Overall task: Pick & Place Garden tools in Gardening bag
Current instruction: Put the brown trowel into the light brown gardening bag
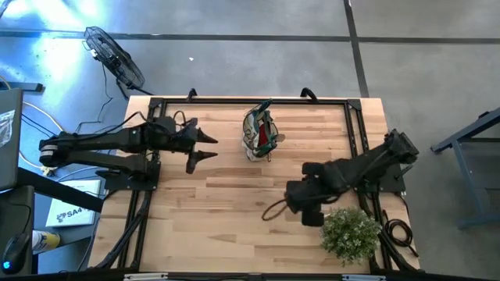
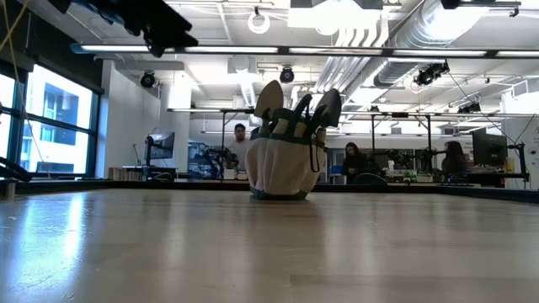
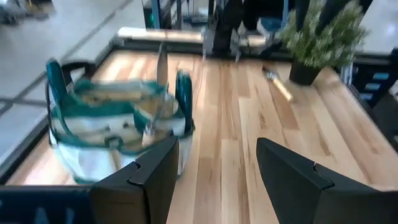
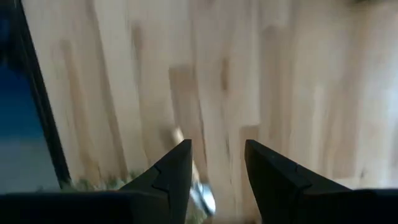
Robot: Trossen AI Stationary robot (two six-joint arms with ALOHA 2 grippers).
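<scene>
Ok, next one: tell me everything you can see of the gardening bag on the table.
The gardening bag is a small, soft, round tote of pale fabric with dark green trim and loop handles. It stands upright on the wooden table, toward the far middle edge, its mouth open. Tool ends stick up out of it, and something red shows inside from above. Apart from its contents, only the table touches it; the left end effector, open, is beside it but clear of it.
</scene>
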